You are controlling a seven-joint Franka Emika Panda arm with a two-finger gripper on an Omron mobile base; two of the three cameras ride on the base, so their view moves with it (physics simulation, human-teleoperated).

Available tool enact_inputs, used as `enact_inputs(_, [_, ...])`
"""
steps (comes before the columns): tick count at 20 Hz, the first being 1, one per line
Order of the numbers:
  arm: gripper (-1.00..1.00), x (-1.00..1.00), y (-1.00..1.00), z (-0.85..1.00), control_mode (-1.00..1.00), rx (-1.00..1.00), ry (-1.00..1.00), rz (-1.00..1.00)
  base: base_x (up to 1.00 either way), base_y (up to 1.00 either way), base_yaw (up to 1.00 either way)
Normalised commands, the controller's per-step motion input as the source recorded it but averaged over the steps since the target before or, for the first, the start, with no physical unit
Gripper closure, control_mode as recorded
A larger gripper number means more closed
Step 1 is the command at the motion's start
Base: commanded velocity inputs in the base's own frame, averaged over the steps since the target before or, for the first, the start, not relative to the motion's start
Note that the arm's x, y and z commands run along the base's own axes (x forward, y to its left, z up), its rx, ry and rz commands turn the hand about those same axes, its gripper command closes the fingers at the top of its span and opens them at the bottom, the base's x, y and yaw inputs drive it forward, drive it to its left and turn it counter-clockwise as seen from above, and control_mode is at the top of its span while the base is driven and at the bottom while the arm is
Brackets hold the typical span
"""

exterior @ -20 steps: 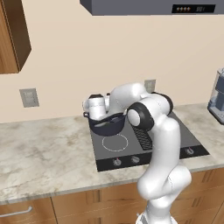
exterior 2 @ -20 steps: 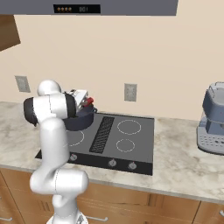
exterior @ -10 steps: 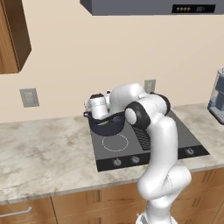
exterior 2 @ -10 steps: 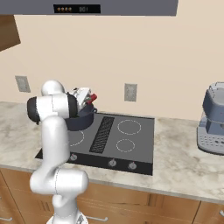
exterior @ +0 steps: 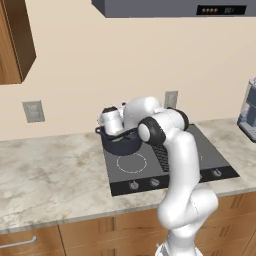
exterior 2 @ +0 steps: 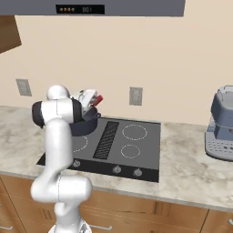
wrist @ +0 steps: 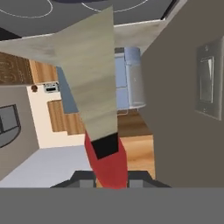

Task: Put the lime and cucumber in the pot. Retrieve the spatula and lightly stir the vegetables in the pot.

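Hand view: pincer (wrist: 109, 177) pinching the spatula (wrist: 94, 74) by its red handle, the pale flat head reaching away from the fingertips toward the cooktop (wrist: 127, 8). Wall switch plate (wrist: 210, 87) to one side. Right base view: pincer (exterior 2: 92, 101) above the pot (exterior 2: 84, 124), red handle (exterior 2: 95, 99) visible at its tip. Left base view: pot (exterior: 121, 142) directly below the hand, on the cooktop's (exterior: 170, 162) back left burner; counter (exterior: 50, 175) beyond. Pot contents cannot be made out.
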Motion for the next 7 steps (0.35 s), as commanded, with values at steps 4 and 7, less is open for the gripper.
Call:
enact_inputs(4, [1.0, -0.52, 0.0, 0.09, -1.0, 0.0, 0.0, 0.0, 0.0, 0.0, 0.0])
enact_inputs(7, [1.0, -0.44, -0.02, 0.21, -1.0, 0.0, 0.02, 0.0, 0.0, 0.0, 0.0])
